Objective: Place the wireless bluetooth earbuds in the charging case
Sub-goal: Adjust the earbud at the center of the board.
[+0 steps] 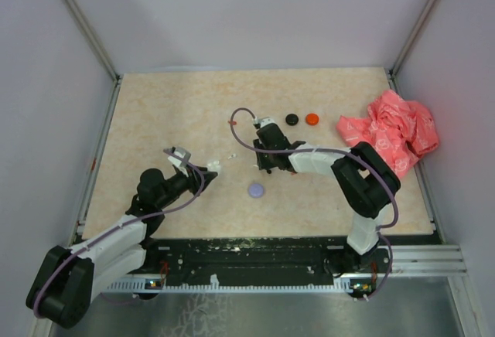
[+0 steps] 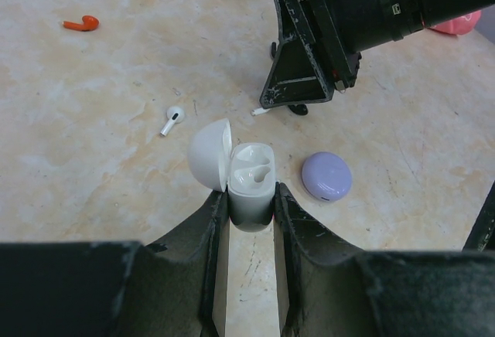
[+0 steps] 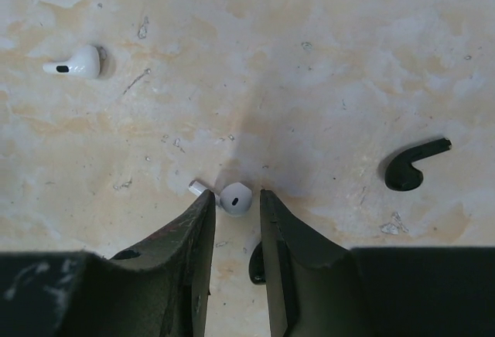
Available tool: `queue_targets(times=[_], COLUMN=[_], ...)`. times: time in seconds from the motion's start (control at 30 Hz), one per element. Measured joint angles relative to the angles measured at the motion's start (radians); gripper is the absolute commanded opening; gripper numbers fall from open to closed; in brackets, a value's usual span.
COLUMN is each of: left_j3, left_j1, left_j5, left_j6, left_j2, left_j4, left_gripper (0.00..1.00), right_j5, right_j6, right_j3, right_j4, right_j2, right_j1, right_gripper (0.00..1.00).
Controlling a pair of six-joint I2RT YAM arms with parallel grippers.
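My left gripper [image 2: 251, 198] is shut on the white charging case [image 2: 253, 186], whose lid [image 2: 210, 154] stands open with two empty sockets showing. My right gripper [image 3: 236, 202] reaches down to the table, jaws narrow but open. A white earbud [image 3: 234, 198] lies between the tips: the left finger overlaps its stem and a sliver of table shows at the right finger. A second white earbud [image 3: 76, 62] lies to the left, also seen from the left wrist [image 2: 172, 118]. A black earbud [image 3: 410, 168] lies to the right. A red earbud [image 2: 81, 23] lies behind the second white one.
A lilac disc [image 2: 326, 175] sits just right of the case. A black disc [image 1: 291, 119] and an orange disc [image 1: 312, 119] lie behind the right arm. A crumpled pink-red bag [image 1: 390, 130] fills the table's right edge. A dark bit [image 3: 255, 263] lies under the right gripper's fingers.
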Motion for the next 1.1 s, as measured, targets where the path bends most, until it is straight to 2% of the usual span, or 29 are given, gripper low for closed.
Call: queue_targets(times=[0.27,0.6,1.1], left_j3=[0.000,0.000,-0.005], left_j1=[0.000,0.000,0.000], left_j5=[0.008,0.014,0.024], left_j6=[0.001,0.016,0.020], left_j2=[0.000,-0.001,-0.047], left_j4=[0.000,-0.001,-0.002], left_gripper=[0.01,0.01,0.01], right_j5=[-0.024,-0.037,-0.114], right_j6=[0.002,-0.023,-0.222], right_j3=[0.030,0.040,0.134], right_j4=[0.003,-0.004,-0.138], right_j2=[0.031,0.039,0.075], right_j1=[0.000,0.002,0.048], right_gripper=[0.29,0.19,0.18])
